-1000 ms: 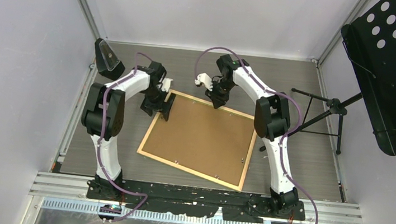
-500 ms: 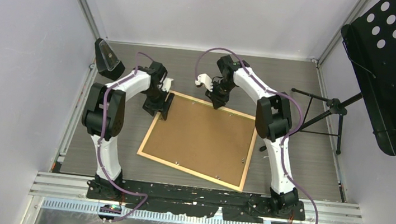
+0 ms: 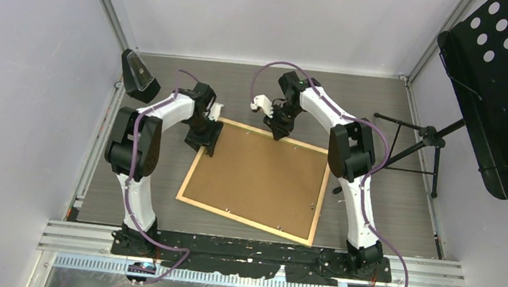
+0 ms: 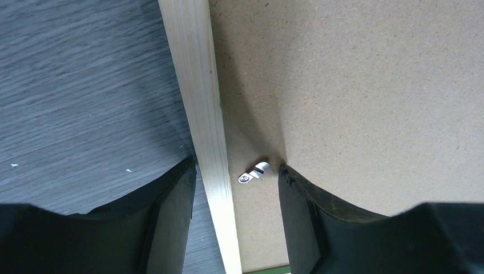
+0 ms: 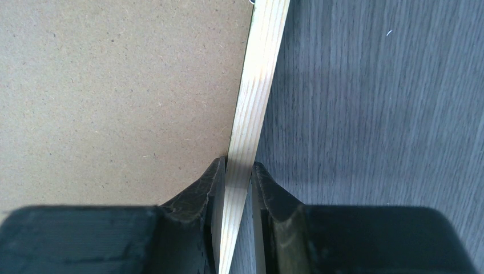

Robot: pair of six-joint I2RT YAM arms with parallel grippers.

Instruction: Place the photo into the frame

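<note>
Pinching the frame (image 5: pixel 249 114) at its far wooden edge with the right fingers (image 5: pixel 197 197), left fingers (image 4: pixel 171 200) open astride its left edge, backing board (image 4: pixel 354 103) facing up, grey surface (image 4: pixel 85 85) beneath.

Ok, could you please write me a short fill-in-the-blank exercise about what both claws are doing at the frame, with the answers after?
1. The right claw is ____ on the wooden rail of the frame.
2. The left claw straddles another rail with its jaws ____, touching nothing.
3. Between the left claw's fingers, a small metal clip lies on the ____ backing board.

Missing words: shut; open; brown.
</note>
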